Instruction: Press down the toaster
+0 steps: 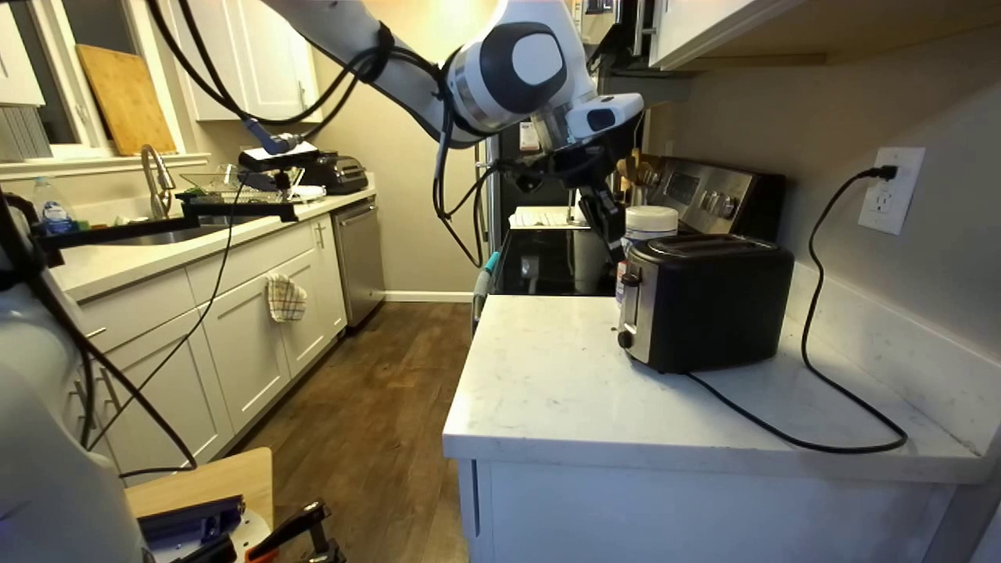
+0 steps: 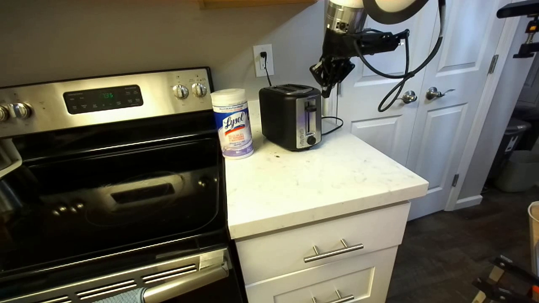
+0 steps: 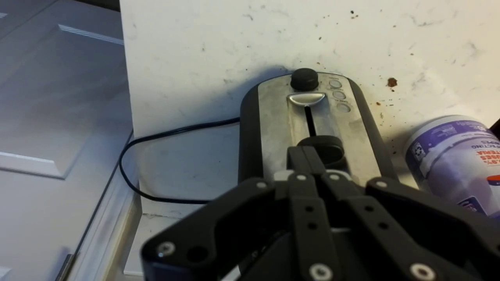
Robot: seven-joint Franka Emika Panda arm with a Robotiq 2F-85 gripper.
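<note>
The black and steel toaster (image 1: 719, 309) stands upright on the white counter (image 1: 547, 375); it also shows in an exterior view (image 2: 280, 118) and in the wrist view (image 3: 275, 128). Its black lever (image 2: 310, 108) is at the top of the slot on the steel front. The lever also shows in the wrist view (image 3: 326, 142), partly hidden behind my fingertips. My gripper (image 1: 616, 250) is shut and empty, pointing down. Its tips, also seen in an exterior view (image 2: 326, 91) and the wrist view (image 3: 304, 150), are slightly above and in front of the lever, apparently apart from it.
A Lysol wipes tub (image 2: 233, 124) stands beside the toaster, next to the stove (image 2: 126, 185). The toaster's black cord (image 1: 829, 448) loops over the counter to a wall outlet (image 1: 891, 190). A cabinet (image 1: 751, 31) hangs above.
</note>
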